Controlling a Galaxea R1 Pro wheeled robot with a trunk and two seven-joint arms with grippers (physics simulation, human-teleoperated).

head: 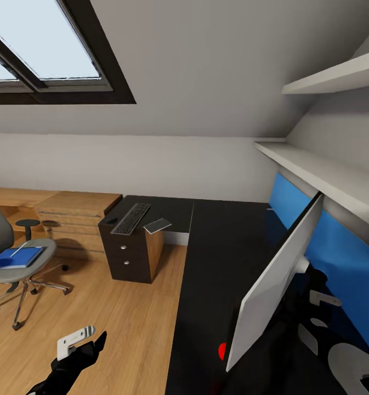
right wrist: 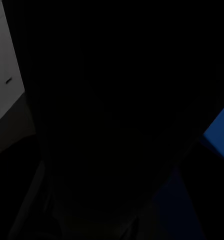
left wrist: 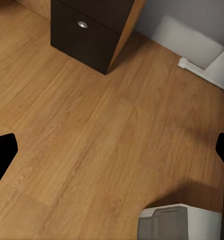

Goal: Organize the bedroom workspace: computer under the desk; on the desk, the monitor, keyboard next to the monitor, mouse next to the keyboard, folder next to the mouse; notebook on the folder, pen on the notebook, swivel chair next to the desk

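Observation:
The monitor (head: 274, 282) stands on the near right part of the black desk (head: 206, 263), seen nearly edge-on with its pale grey back toward me and a red dot low at its corner. My right arm (head: 321, 307) reaches in behind it, its gripper hidden; the right wrist view is almost all black. On the desk's far left end lie the keyboard (head: 130, 218), a small dark mouse (head: 112, 221) beside it and a flat grey notebook (head: 157, 225). On the swivel chair (head: 21, 269) rests the blue folder (head: 14, 258), a thin pale pen (head: 21, 249) across it. My left gripper (head: 88, 337) (left wrist: 112, 150) hangs open over bare floor near the grey computer (left wrist: 184, 222).
A black drawer unit (head: 130, 255) (left wrist: 89, 30) carries the desk's left end, with a light wooden cabinet (head: 74, 219) beyond it. White shelves (head: 327, 170) and a blue wall panel (head: 343, 247) line the right wall. Wooden floor (head: 124, 318) opens between chair and desk.

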